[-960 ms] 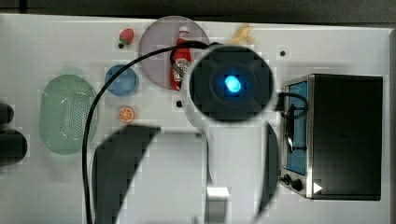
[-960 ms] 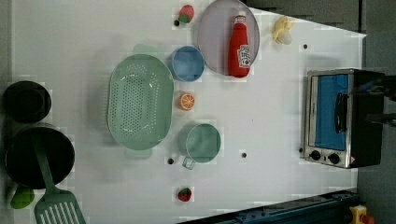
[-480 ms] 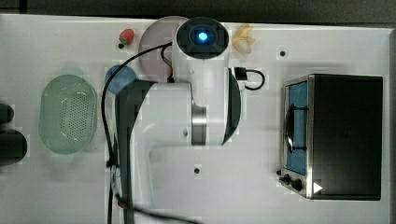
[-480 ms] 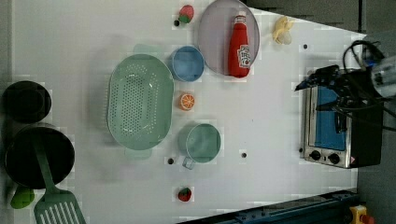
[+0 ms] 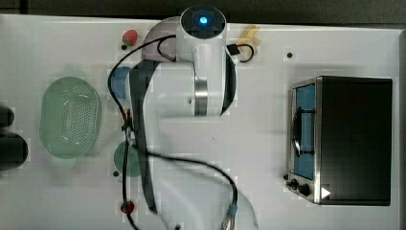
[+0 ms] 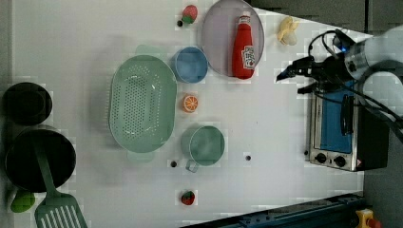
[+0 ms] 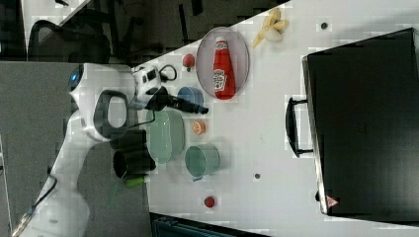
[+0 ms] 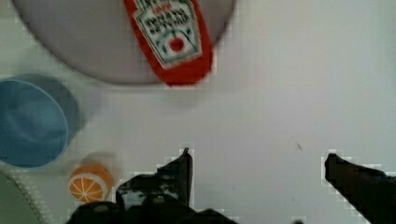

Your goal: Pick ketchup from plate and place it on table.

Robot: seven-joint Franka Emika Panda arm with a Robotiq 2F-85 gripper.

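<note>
The ketchup [image 6: 244,47] is lying flat on the plate [image 6: 216,42], cap pointing toward the left view's top, its base reaching near the plate's rim on the side facing the bare table [image 6: 266,123]. In the wrist view the bottle's label end [image 8: 173,37] is showing on the lilac dish [image 8: 84,51], with the gripper [image 8: 259,175] hanging over white tabletop beside the plate, its two dark fingers [image 8: 180,172] standing wide apart with nothing between them. In the left view the gripper [image 6: 285,74] is hovering to the plate's right, apart from the bottle, just beside the toaster oven [image 6: 340,126]. The blue bowl [image 6: 190,64] is sitting just beside the plate, with an orange half [image 6: 190,102] near it, a green colander [image 6: 141,102] further left in the left view, and a green cup [image 6: 205,145] below. A banana [image 6: 287,30] is lying near the plate's right in the left view, and a strawberry [image 6: 189,13] is sitting just off its left edge. In the top view the arm [image 5: 191,91] is covering most of the plate.
</note>
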